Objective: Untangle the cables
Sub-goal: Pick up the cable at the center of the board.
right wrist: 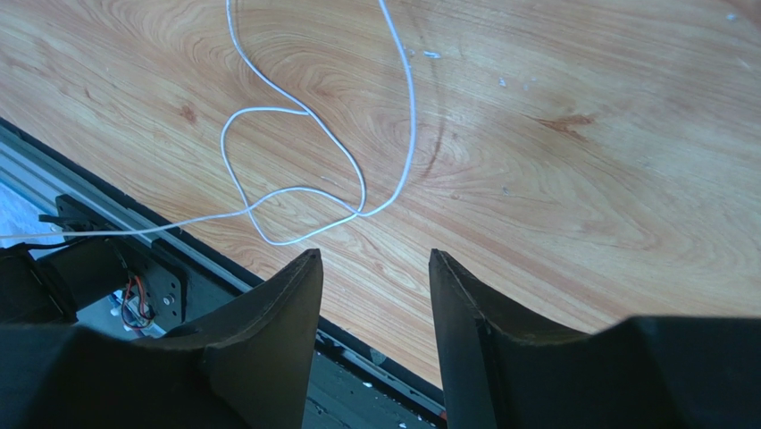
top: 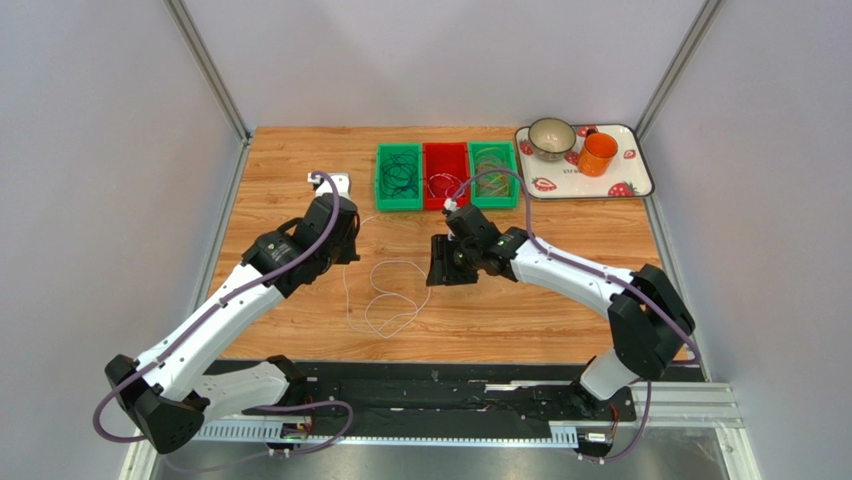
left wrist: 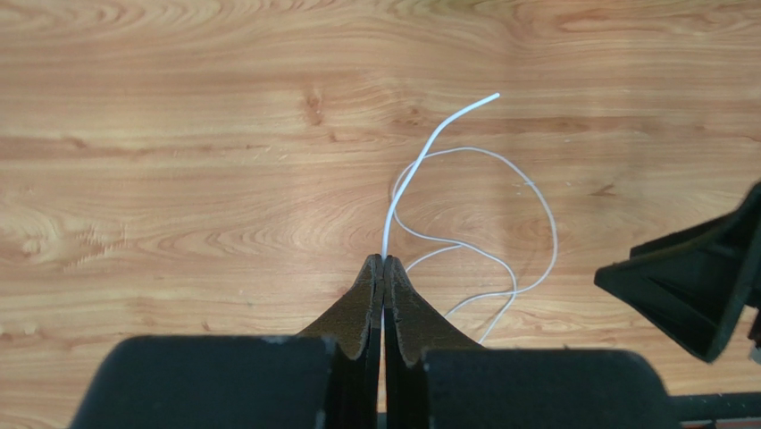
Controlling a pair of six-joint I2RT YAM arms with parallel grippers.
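One loose white cable [top: 385, 295] lies on the desk [top: 560, 300], looped over itself a couple of times in the middle between the two arms. The left claw [left wrist: 384, 261] is pressed together and pinching that cable near one end, with the free tip curving away past the fingertips. The right claw [right wrist: 375, 259] is spread with nothing between its fingers, hanging over the wood just beside the loops.

Nothing sits on the cable or blocks it. The other stuff is all well apart along the far edge: three bins in a row, a green bin [top: 380, 180] with dark cables, a red bin [top: 445, 146] and another green one [top: 494, 145] with mixed colours. Right of those is one strawberry tray [top: 630, 170] with one bowl [top: 551, 138] and one orange cup [top: 598, 154].
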